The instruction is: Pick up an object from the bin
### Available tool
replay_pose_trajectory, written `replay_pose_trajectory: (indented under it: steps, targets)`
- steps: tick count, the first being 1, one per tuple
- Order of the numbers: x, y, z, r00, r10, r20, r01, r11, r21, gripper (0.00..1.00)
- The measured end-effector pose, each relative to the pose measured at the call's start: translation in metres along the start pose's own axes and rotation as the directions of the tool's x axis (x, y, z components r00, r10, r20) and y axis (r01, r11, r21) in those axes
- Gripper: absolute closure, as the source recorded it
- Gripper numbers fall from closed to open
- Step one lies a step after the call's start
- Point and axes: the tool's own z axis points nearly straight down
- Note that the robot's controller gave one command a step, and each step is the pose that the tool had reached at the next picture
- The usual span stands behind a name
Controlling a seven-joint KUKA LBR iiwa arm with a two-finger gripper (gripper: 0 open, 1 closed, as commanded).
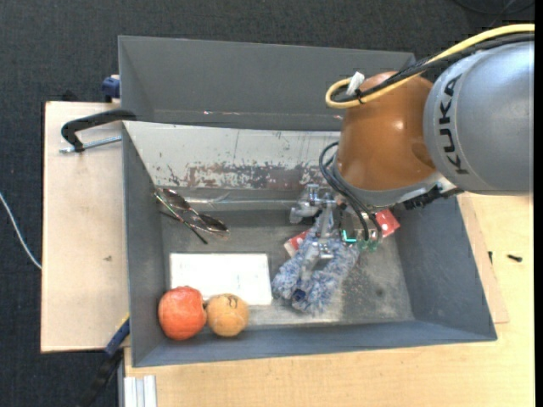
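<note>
Claw (322,242), opening indiscernible, low over blue-grey fuzzy cloth (312,280) at centre of bin (140,253); "KUKA" on grey arm (496,91).

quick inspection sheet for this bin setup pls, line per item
surface: grey metal bin, back wall scuffed
job's things: blue-and-white fuzzy cloth bundle mid-bin, right under the pincer; no grip on it seen
clutter: dark-lensed sunglasses, flat white card, red-orange round fruit, tan round fruit, small red packet
grippers: pincer low over the bundle's top
cables: yellow cable looped over the arm's orange cover
surroundings: dark carpet
</note>
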Motion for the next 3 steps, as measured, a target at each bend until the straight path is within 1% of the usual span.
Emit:
replay_pose_trajectory:
  steps: [1, 2, 3]
  targets:
    - [-0.002, 0.0, -0.004, 1.0, 0.001, 0.008, -0.001, 1.0, 0.0, 0.0]
    - [0.027, -0.046, 0.088, 0.96, -0.277, 0.031, 0.278, 0.961, -0.001, 1.0]
    - [0.027, -0.046, 0.088, 0.96, -0.277, 0.03, 0.277, 0.961, -0.001, 1.0]
